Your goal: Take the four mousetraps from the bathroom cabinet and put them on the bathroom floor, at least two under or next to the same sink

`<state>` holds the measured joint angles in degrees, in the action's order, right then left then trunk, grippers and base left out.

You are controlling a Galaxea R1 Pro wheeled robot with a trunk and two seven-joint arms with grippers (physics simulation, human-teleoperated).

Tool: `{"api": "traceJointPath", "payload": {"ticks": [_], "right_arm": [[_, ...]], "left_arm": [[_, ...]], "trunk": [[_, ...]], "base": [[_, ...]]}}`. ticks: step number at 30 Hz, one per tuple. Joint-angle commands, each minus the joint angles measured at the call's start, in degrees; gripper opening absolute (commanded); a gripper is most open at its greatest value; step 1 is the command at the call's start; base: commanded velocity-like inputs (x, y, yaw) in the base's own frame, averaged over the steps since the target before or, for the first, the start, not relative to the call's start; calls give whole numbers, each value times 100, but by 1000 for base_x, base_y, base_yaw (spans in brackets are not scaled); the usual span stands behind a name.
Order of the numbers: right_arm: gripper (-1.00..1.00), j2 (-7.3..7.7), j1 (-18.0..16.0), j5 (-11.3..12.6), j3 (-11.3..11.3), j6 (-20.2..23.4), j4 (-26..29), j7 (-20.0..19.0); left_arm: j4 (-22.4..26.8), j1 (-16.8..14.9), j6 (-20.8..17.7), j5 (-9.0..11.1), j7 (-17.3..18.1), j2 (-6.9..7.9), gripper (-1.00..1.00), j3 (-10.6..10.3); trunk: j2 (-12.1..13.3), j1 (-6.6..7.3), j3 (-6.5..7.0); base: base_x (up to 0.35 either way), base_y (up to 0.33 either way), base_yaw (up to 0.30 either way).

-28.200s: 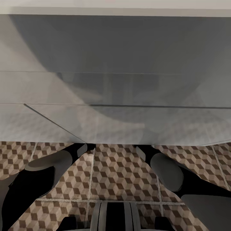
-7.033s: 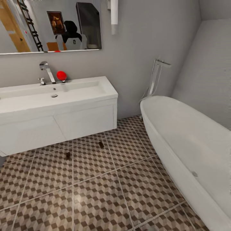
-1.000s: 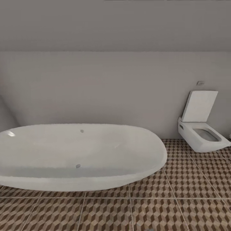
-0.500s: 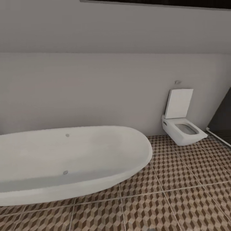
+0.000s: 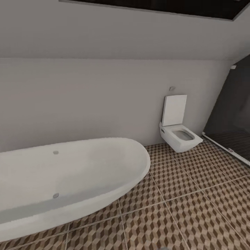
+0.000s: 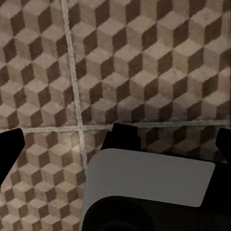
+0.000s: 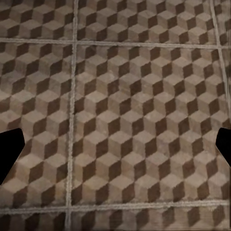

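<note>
With both grippers spread wide and empty above the bathroom floor [image 5: 194,208], the robot faces an oval bathtub [image 5: 66,177] and wall-hung toilet [image 5: 178,133], so which way the mousetraps and cabinet lie cannot be told.

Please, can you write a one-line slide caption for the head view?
Oval white bathtub beside a wall-hung white toilet, on cube-patterned brown tile floor.

My head camera faces the bathtub [image 5: 66,177] from mid-room; both wrist cameras look straight down, close to the bathroom floor [image 7: 125,110], which all three views share.
</note>
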<state>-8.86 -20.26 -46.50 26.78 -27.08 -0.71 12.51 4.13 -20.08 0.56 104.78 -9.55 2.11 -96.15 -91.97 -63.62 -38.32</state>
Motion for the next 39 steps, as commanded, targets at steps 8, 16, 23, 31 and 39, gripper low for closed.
{"api": "traceJointPath", "payload": {"ticks": [8,16,23,31,39], "right_arm": [[100,-2,-5,-59,34,-7,-6,37],[100,-9,-5,-60,33,-7,-4,40],[100,-9,-5,-58,36,-7,-7,40],[100,-3,-5,-60,35,-6,-8,39],[100,-4,-5,-58,35,-6,-8,40]], "left_arm": [[27,-4,6,33,-47,9,100,-45],[27,-4,6,33,-47,9,100,-46],[27,-4,6,33,-47,6,100,-46],[27,-4,6,33,-47,3,100,-49],[27,-4,6,33,-47,1,100,-48]], "trunk": [[-3,0,-2],[-3,0,-3],[-3,0,-33],[-3,0,-69],[-3,0,-94]], "base": [[0,0,-232],[0,0,-49],[0,0,-74],[0,0,-219],[0,0,-263]]}}
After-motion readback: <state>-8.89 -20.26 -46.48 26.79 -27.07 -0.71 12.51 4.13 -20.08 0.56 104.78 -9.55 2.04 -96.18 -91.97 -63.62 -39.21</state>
